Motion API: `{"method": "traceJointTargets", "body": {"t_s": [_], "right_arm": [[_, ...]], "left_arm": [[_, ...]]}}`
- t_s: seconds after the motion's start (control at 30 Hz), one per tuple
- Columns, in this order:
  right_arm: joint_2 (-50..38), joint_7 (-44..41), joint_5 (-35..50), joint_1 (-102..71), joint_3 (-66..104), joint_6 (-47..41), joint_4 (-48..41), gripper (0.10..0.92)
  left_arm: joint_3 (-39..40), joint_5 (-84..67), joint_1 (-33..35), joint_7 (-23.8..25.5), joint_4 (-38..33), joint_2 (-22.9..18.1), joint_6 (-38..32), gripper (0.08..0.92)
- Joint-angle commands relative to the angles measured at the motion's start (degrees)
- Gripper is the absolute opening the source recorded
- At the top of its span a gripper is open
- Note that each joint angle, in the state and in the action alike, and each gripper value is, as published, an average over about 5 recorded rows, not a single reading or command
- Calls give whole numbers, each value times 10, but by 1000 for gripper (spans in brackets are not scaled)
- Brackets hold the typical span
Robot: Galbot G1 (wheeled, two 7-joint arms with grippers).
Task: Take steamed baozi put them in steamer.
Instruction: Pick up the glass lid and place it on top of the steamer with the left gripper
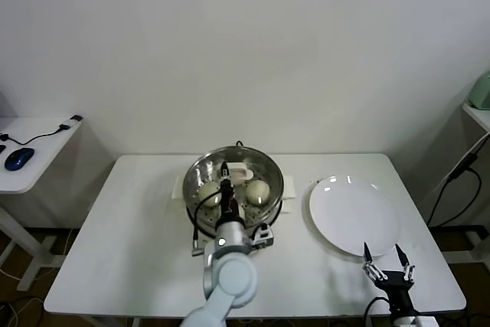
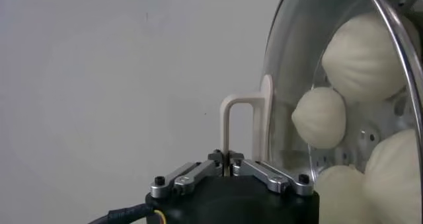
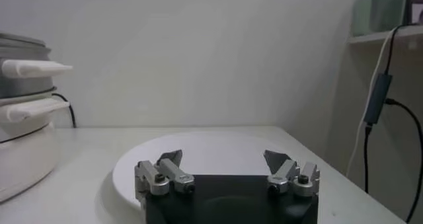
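The steamer (image 1: 200, 165), a shiny steel pot on a white base, stands mid-table. Cream-white baozi lie on its perforated tray (image 2: 370, 136); two show in the head view (image 1: 208, 193) (image 1: 257, 189), and several show through the glass in the left wrist view (image 2: 320, 116) (image 2: 363, 53). My left gripper (image 1: 227, 181) (image 2: 228, 162) is shut on the white handle (image 2: 232, 123) of the round glass lid (image 2: 291, 67), held over the pot's opening. I cannot tell whether the lid rests on the rim. My right gripper (image 1: 383, 254) (image 3: 225, 159) is open and empty at the table's front right.
A flat white plate (image 1: 356, 216) (image 3: 218, 146) lies bare right of the steamer, just behind my right gripper. The steamer's side (image 3: 20, 146) shows in the right wrist view. A side table with a blue mouse (image 1: 19, 158) stands at the left. A shelf and cables are at the right.
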Motion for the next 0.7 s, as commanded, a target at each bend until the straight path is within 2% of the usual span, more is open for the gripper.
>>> {"method": "traceJointTargets", "body": {"t_s": [0.03, 0.5, 0.6, 0.7], "right_arm": [[1, 0, -1, 1, -1, 3, -2, 823], [3, -3, -7, 3, -1, 11, 0, 823], [3, -4, -8, 4, -1, 11, 0, 823], [3, -5, -9, 4, -2, 10, 1, 823]], "left_arm": [[-3, -2, -2, 0, 3, 2, 2, 132], [-6, -2, -3, -14, 22, -6, -2, 133], [-8, -2, -1, -12, 21, -3, -4, 165], [-8, -2, 2, -5, 13, 1, -6, 241]]}}
